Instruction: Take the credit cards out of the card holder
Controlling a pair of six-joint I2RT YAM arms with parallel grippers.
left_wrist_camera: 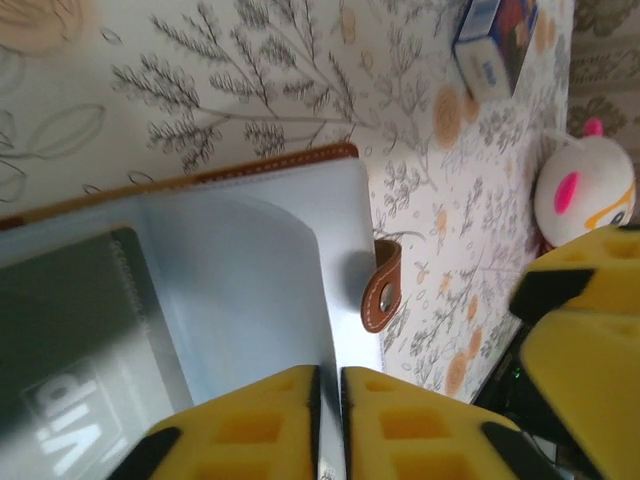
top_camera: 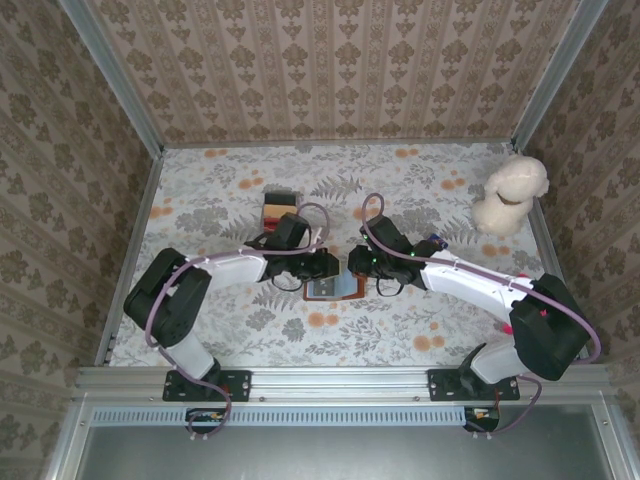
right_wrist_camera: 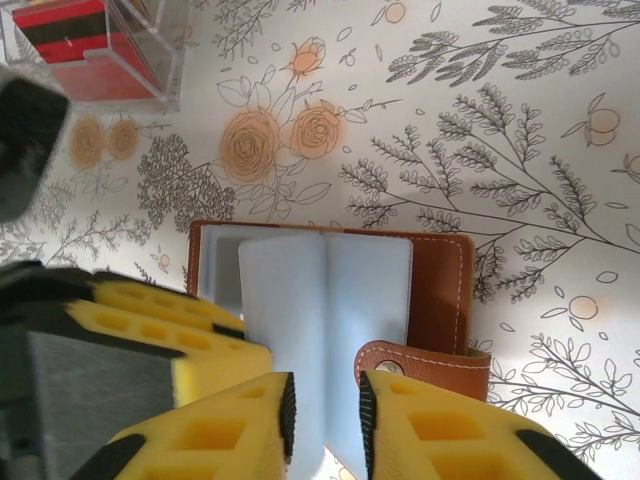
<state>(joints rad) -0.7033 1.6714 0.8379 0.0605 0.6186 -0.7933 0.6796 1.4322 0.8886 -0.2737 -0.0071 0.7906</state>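
Observation:
The card holder (top_camera: 333, 289) lies open on the floral table between both grippers, its brown cover (right_wrist_camera: 440, 290) down and its grey-blue pocket leaves standing up. A dark credit card (left_wrist_camera: 70, 330) with pale lettering sits in a pocket at the lower left of the left wrist view. My left gripper (left_wrist_camera: 328, 375) is shut on the edge of one thin pocket leaf, beside the closing tab (left_wrist_camera: 382, 285). My right gripper (right_wrist_camera: 327, 385) has its yellow fingers apart on either side of the upright leaves, with a gap still showing. In the top view the left gripper (top_camera: 322, 268) and right gripper (top_camera: 368, 268) almost meet.
A red-and-cream striped box (top_camera: 281, 208) stands just behind the left gripper. A cream plush toy (top_camera: 510, 193) sits at the far right by the wall. A small blue-and-white box (left_wrist_camera: 495, 40) lies beyond the holder. Patterned walls close in the table.

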